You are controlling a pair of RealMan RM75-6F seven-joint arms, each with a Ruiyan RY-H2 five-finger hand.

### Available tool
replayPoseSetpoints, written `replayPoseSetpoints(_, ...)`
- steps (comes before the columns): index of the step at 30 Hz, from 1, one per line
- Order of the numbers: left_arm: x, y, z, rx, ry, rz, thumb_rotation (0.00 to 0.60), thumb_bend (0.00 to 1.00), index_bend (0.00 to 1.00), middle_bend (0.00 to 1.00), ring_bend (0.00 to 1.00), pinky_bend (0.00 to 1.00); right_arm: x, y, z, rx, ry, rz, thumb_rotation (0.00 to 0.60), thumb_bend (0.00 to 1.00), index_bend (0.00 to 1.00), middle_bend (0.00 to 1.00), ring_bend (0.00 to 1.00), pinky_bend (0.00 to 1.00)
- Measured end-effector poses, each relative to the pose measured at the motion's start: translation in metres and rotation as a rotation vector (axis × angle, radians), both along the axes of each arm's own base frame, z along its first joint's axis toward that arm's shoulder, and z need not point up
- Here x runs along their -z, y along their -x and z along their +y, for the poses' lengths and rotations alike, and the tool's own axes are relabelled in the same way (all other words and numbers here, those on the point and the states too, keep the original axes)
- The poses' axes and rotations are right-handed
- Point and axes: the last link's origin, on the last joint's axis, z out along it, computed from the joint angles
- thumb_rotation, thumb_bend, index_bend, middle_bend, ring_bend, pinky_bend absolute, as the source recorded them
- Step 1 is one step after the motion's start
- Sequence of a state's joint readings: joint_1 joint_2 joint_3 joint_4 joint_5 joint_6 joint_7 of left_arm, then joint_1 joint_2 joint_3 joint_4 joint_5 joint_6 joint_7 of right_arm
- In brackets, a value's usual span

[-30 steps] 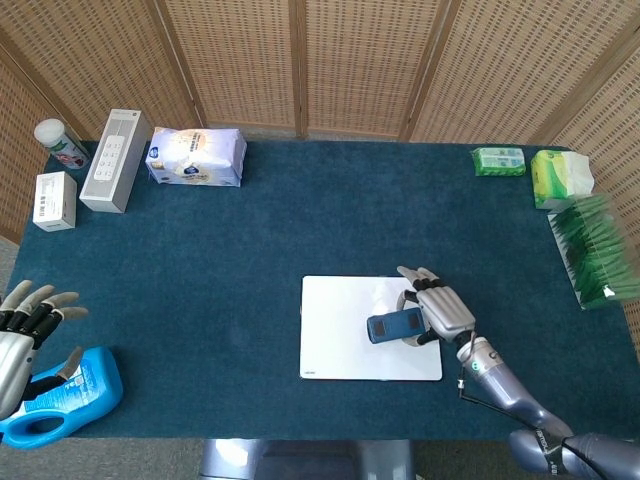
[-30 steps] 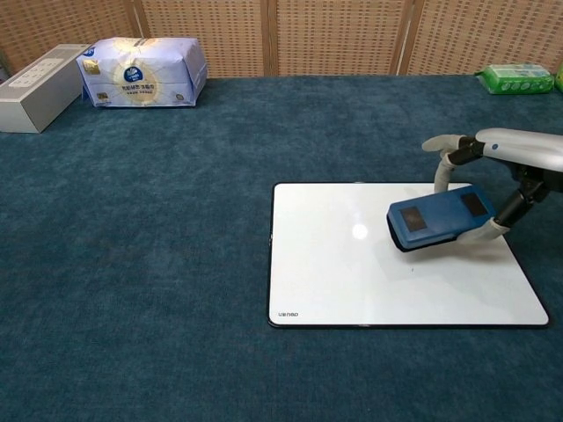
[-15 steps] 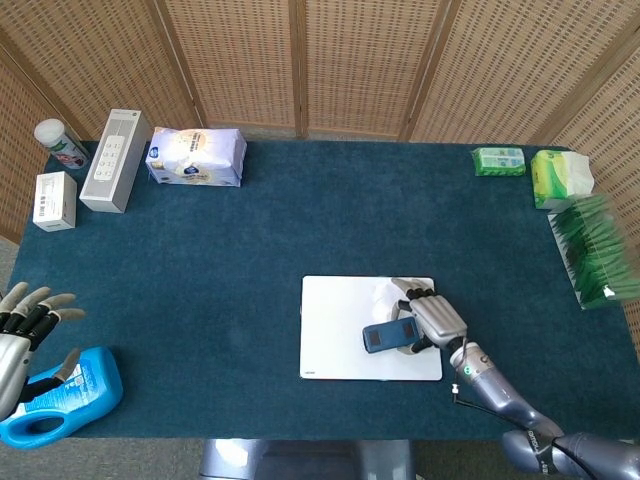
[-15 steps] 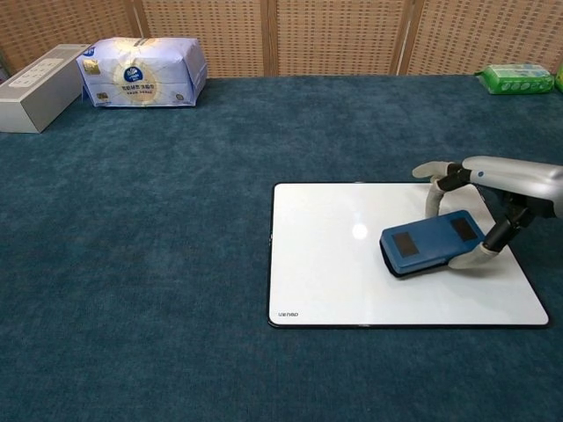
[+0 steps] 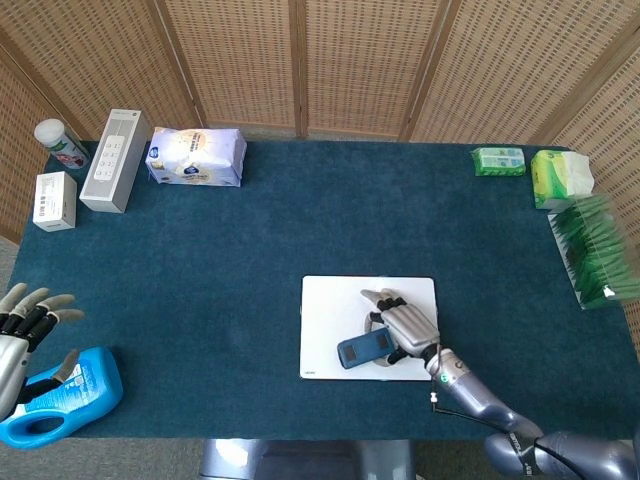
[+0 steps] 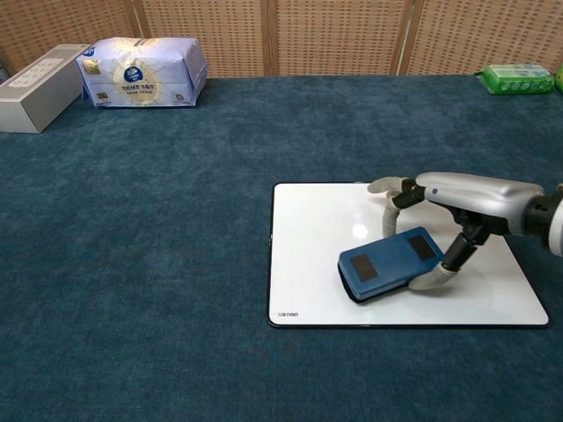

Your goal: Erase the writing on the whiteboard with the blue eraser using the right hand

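Note:
A white whiteboard point(image 5: 320, 305) point(image 6: 310, 251) lies flat on the blue cloth near the front edge; I see no writing on its bare surface. My right hand point(image 5: 402, 322) point(image 6: 440, 198) grips the blue eraser point(image 5: 364, 347) point(image 6: 389, 263) by its right end and presses it on the board's lower middle. My left hand point(image 5: 22, 325) hovers with fingers spread at the far left edge, holding nothing, above a blue bottle; the chest view does not show it.
A blue detergent bottle point(image 5: 62, 392) lies at the front left. At the back left stand a tissue pack point(image 5: 196, 156) point(image 6: 141, 70), a grey box point(image 5: 115, 160) point(image 6: 40, 76), a small white box point(image 5: 54, 200) and a can point(image 5: 60, 142). Green packs point(image 5: 498, 160) point(image 6: 517, 77) and boxes point(image 5: 592, 250) line the right side.
My right hand has slid the eraser leftward and toward the front across the whiteboard. The left hand has stayed put.

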State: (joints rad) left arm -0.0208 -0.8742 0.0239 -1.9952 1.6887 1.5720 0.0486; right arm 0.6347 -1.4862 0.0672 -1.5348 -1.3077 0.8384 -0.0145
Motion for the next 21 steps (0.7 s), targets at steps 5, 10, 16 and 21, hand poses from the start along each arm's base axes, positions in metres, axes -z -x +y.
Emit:
replayPoseSetpoints(5, -0.003, 0.002, -0.003, -0.011, -0.012, 0.002, 0.600, 0.43, 0.32, 0.26, 0.16, 0.00, 0.001, -0.009, -0.012, -0.018, 0.008, 0.006, 0.600, 0.16, 0.76, 0.03, 0.00, 0.00)
replayPoseSetpoints(10, -0.004, 0.005, -0.005, -0.020, -0.013, 0.005, 0.600, 0.43, 0.32, 0.26, 0.16, 0.00, -0.002, 0.000, -0.028, 0.005, 0.029, 0.040, 0.600, 0.16, 0.76, 0.03, 0.00, 0.00)
replayPoseSetpoints(16, -0.002, 0.003, -0.003, -0.015, -0.007, 0.005, 0.600, 0.43, 0.32, 0.26, 0.16, 0.00, -0.009, 0.008, -0.038, 0.034, 0.046, 0.035, 0.600, 0.16, 0.76, 0.03, 0.00, 0.00)
replayPoseSetpoints(21, -0.001, 0.001, -0.002, -0.012, -0.004, 0.009, 0.600, 0.43, 0.32, 0.26, 0.16, 0.00, -0.012, 0.015, -0.041, 0.056, 0.053, 0.020, 0.600, 0.16, 0.76, 0.03, 0.00, 0.00)
